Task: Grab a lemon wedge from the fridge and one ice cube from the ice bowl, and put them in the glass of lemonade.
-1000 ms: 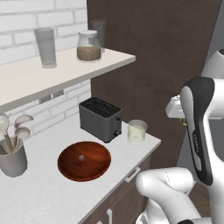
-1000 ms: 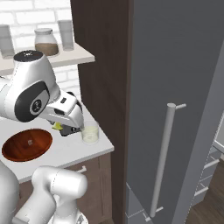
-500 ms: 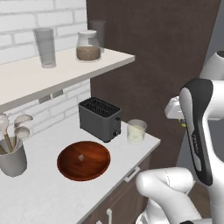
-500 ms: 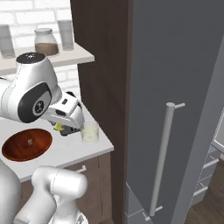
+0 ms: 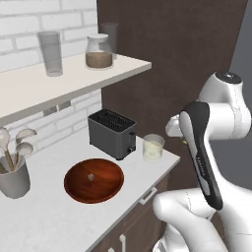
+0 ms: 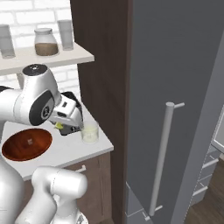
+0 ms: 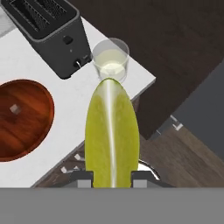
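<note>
Hand view: gripper clamped on the lemon wedge, its tip just short of the glass of lemonade on the counter.

Apart from the name FRANKA on the robot arm, you won't find any readable text, labels, brands or numbers here. The toaster has only blank round knobs on its end face, the jar on the shelf above the toaster carries no label, and the fridge door beside the toaster's counter is plain grey.
</note>
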Robot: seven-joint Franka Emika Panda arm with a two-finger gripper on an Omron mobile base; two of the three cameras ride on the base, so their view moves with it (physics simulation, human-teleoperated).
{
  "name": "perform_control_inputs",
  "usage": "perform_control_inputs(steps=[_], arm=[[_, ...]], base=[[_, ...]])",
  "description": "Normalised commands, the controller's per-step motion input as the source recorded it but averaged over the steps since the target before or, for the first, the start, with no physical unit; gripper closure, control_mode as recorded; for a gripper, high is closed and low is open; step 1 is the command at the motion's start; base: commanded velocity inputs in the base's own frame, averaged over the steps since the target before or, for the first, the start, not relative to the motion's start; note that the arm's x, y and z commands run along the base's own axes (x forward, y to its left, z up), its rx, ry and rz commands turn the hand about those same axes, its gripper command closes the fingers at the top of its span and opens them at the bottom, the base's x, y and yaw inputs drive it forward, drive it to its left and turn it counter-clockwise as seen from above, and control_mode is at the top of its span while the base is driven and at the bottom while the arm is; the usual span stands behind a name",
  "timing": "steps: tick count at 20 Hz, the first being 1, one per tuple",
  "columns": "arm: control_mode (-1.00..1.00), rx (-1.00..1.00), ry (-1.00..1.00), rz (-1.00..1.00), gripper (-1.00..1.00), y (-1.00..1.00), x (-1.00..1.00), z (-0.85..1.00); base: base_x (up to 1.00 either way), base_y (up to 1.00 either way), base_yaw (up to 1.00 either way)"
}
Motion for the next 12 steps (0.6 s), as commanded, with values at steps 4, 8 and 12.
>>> perform_control_inputs(steps=[4,8,12], arm=[[-1.0,-0.03,0.02,0.06,1.0,0.36,1.0,-0.47],[-1.0,-0.01,0.14,0.01,1.0,0.03,1.0,-0.44],[-1.0,-0.01,0.18,0.01,1.0,-0.04,0.97,-0.44]], base=[[0.0,0.0,0.0],[0.0,0.0,0.0],[0.0,0.0,0.0]])
